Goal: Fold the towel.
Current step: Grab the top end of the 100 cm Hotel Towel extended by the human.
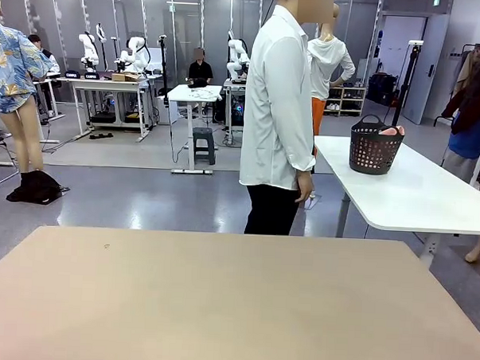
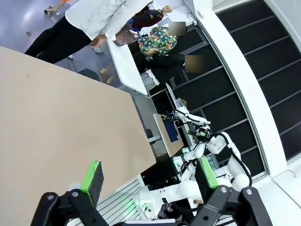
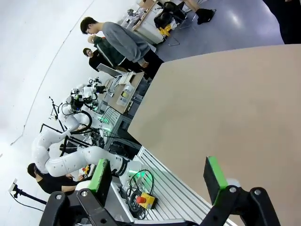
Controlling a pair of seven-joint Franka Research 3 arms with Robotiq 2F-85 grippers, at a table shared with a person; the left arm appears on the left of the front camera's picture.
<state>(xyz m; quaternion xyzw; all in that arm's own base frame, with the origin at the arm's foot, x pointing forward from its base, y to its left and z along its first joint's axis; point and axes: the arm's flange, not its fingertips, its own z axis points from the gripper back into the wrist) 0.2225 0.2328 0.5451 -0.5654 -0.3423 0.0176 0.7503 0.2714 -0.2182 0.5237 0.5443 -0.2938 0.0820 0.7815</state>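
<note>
— Tan counter [image 1: 218, 307], wide and matte, spans the front view. Where do its edges run?
— Its far edge cuts straight across the middle of the frame, with glossy grey floor [image 1: 143, 200] beyond. The top lies open from side to side.

— Where is the towel?
— Well apart from that surface. The towel [image 1: 392, 131] shows as a pink bunch over the rim of a black perforated basket [image 1: 375, 150]. The basket stands near the far left corner of a white counter [image 1: 418, 196], off to the right across a strip of floor.

— Who stands between them?
— 1 person [image 1: 279, 110] in a white shirt and dark trousers, side-on, arm down. The person is just beyond the tan counter's far edge and close to the white counter's corner.

— And the robot?
— The left hand [image 2: 149, 176] has its 2 green-padded fingers spread wide apart. 1 finger is over the tan top and the other is past its edge, with the counter's corner between them. The right hand [image 3: 158, 174] is spread just as wide. 1 of its pads is over the tan top and the other past a ribbed metal rail [image 3: 174, 193] along the counter's side.

— The room?
— Glass partitions, white desks and a broad floor aisle behind the person.
</note>
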